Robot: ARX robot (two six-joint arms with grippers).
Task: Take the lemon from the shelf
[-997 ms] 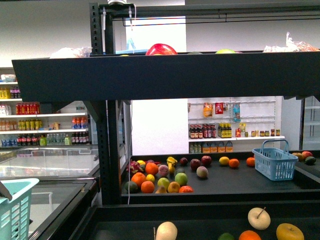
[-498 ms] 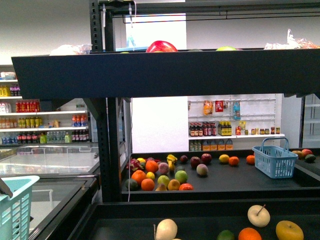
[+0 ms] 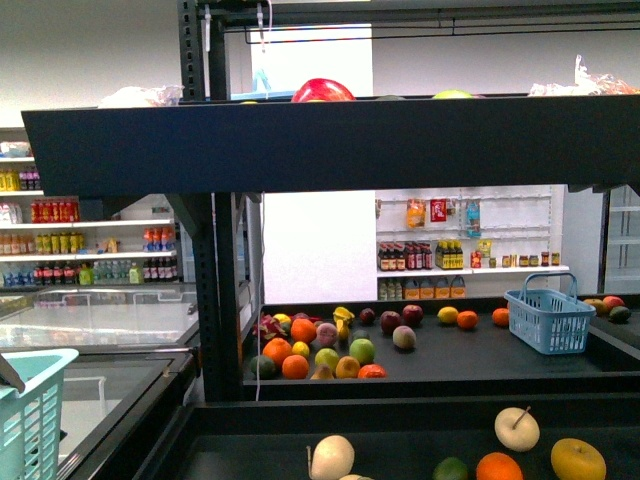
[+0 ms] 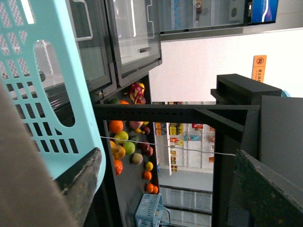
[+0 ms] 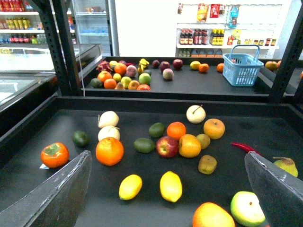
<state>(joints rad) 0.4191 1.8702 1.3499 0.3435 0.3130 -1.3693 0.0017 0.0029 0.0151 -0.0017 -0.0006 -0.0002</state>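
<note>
Two lemons lie on the black shelf's lower tray (image 5: pixel 142 101) in the right wrist view: one (image 5: pixel 171 186) between my fingers, a smaller one (image 5: pixel 130 187) beside it. My right gripper (image 5: pixel 167 158) is open and empty, above and short of them, with its fingers (image 5: pixel 61 194) wide apart. My left gripper (image 4: pixel 168 153) is open and empty beside a teal basket (image 4: pixel 42 71), off the rack's end post. The front view shows the shelf's deep top lip (image 3: pixel 330 145). No arm and no near lemon show there.
Around the lemons lie an orange (image 5: pixel 109 151), a red apple (image 5: pixel 166 146), a persimmon (image 5: pixel 54 154), a green-white apple (image 5: pixel 247 208) and a red chili (image 5: pixel 244 147). A blue basket (image 5: pixel 242 68) stands on the far rack. Glass freezers (image 3: pixel 100 325) stand at the left.
The front view has shifted slightly: the rack and its fruit sit a little higher in the picture. Nothing was taken hold of.
</note>
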